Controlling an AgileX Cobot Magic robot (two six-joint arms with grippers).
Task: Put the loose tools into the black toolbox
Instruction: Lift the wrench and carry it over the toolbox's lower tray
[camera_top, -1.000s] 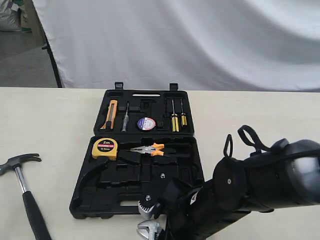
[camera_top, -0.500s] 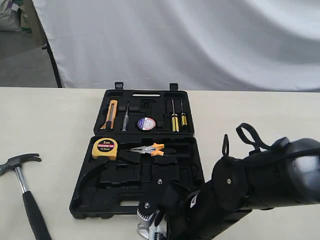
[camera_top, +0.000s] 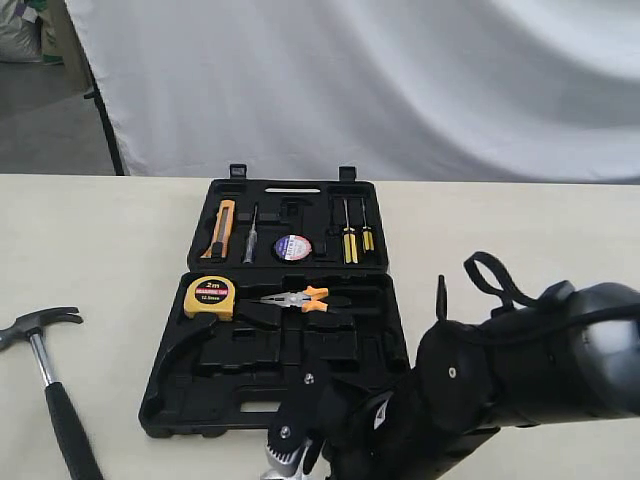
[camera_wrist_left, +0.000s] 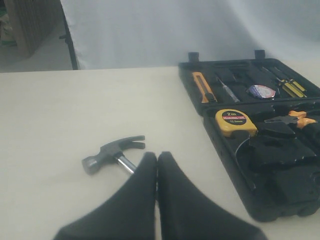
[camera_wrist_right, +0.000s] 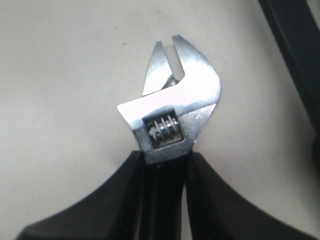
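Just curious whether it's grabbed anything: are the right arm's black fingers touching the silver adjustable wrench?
Touching. The right wrist view shows both black fingers pressed against the silver adjustable wrench just below its head, with no gap.

**A robot test bench in a lab or recording studio**

The setting reads as a staged test space rather than a home or shop. A white sheet (camera_top: 400, 90) hangs as a backdrop behind a plain beige table (camera_top: 100, 240), with a black stand pole (camera_top: 105, 130) at its edge. Past the sheet there is bare grey floor (camera_top: 50, 130), a stuffed sack (camera_top: 18, 35) and what looks like brown cardboard (camera_wrist_left: 30, 25). A black robot arm (camera_top: 520, 370) reaches over the table beside an open black toolbox (camera_top: 160, 400).
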